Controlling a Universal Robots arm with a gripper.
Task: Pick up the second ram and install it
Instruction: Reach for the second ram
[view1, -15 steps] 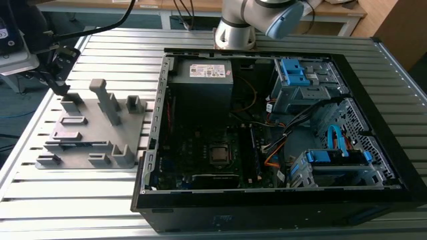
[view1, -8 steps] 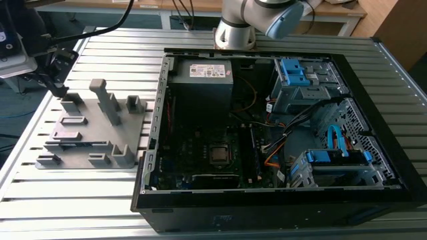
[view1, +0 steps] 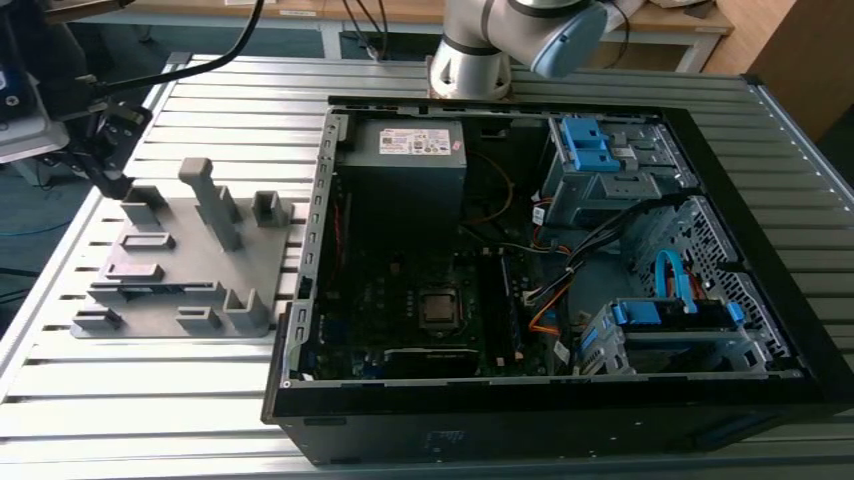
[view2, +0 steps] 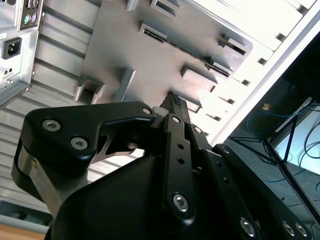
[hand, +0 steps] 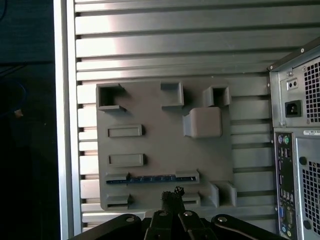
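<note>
Hovering over the flat grey plastic fixture plate (hand: 160, 135), the black linkage gripper (hand: 172, 194) looks closed on itself with nothing between the tips. It isn't touching anything.

The second ram (hand: 150, 178), a long thin dark board strip with a bluish edge, sits edge-up in a narrow slot of that plate, near the edge closest to the gripper. It's not picked yet.

Risks as I read them:
- Only the strip's top edge stands proud of the slot, so there's little to bite. An off-centre or skewed grab would likely tilt it, jam it in the slot or let it slip.
- With the tips together, a straight descent would land them on the board edge instead of straddling it.
- Low grey tabs (hand: 117, 201) sit just beside the slot, and a drifting approach could clip them.
- The tall grey post (view1: 214, 205) stands on the same plate and is a snag point for the wrist.

Surroundings, exterior view:
- The open black PC case (view1: 304, 300) lies to the exterior view's right of the plate on the slatted aluminium table (view1: 134, 400). Its side wall stands between plate and motherboard.
- A look-alike dark stick (view1: 507, 300) already stands just beside the square CPU socket (view1: 437, 308), so there's a risk of confusing the slots.
- Loose black and orange cables (view1: 587, 250) hang close to that stick and could foul a seating push.
</note>
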